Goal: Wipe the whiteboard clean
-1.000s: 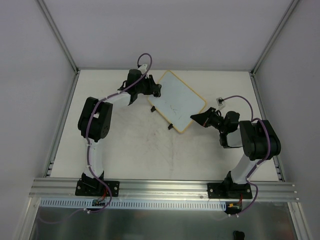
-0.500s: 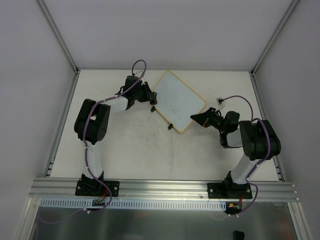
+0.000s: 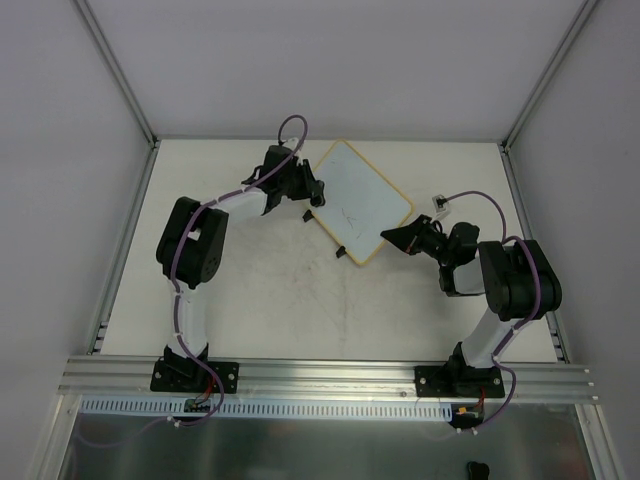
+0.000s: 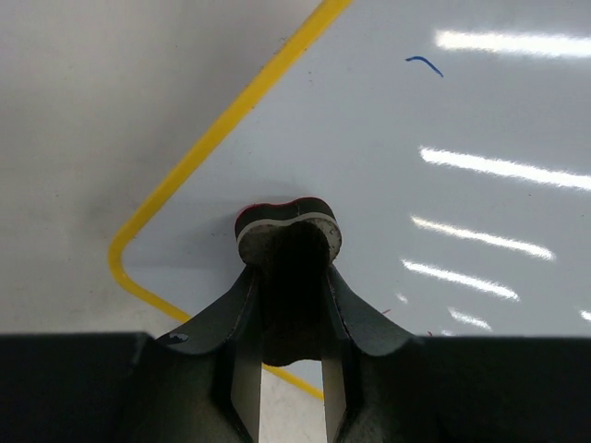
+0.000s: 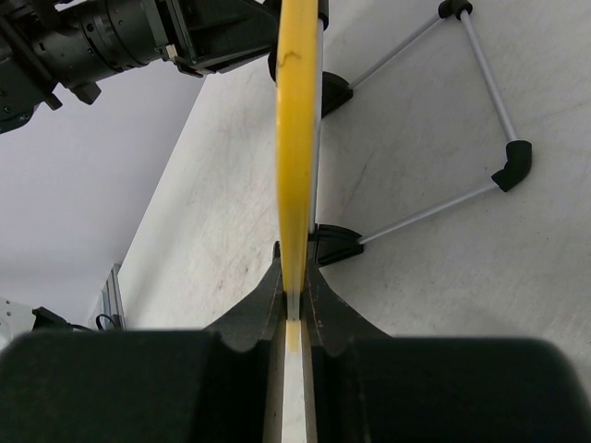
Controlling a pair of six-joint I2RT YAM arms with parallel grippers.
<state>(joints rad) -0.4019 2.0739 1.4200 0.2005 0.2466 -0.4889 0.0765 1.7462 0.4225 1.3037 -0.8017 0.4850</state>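
Pinching whiteboard (image 3: 356,199), right claw (image 5: 295,269), eraser (image 4: 288,233) in left claw (image 4: 289,269)

**Overhead view:** even, diffuse light falls from above on the pale bench (image 3: 300,300), and the shadows there are faint.

**Left wrist view:** the whiteboard (image 4: 388,157) bears parallel glare streaks (bright, slanting). The pad (image 4: 288,229) in the left end effector (image 4: 288,258) throws a soft shadow around itself. That end effector's near body is dark and blurred.

**Right wrist view:** the board's rim is sharp, while the right end effector (image 5: 294,281) is black and out of focus.
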